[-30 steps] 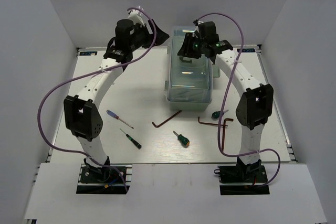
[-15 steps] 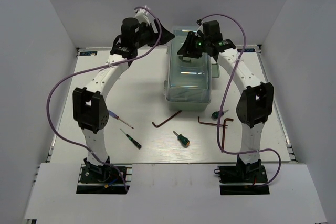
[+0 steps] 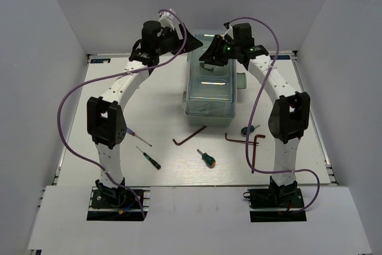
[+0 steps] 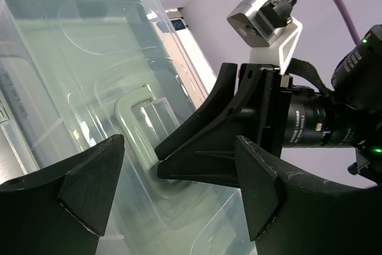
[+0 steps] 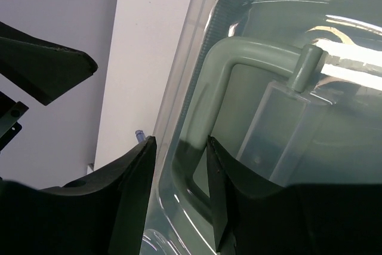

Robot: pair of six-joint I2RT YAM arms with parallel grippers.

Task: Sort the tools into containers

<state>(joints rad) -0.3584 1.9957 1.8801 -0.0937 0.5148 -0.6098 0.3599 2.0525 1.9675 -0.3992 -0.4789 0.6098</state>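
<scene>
Listing for you, operator: one large pale green rectangular toolbox (image 3: 210,97) with translucent clear lid, at the far middle of the white table (image 3: 149,94).

You will find the right gripper (image 5: 181,143) with fingers closed on the lid's pale green loop handle (image 5: 250,58) (one side bar runs between them).

The left gripper (image 3: 190,41) has its fingers spread wide, holding nothing, in the air just beside the toolbox's far left corner.

Loose tools on the table, on the toolbox's near side:
- thin blue-handled screwdriver (image 3: 132,134)
- thin dark-handled screwdriver (image 3: 149,157)
- dark L-shaped hex keys (image 3: 188,137)
- stubby green-handled screwdrivers (image 3: 207,158)

All lie well apart from both grippers.
</scene>
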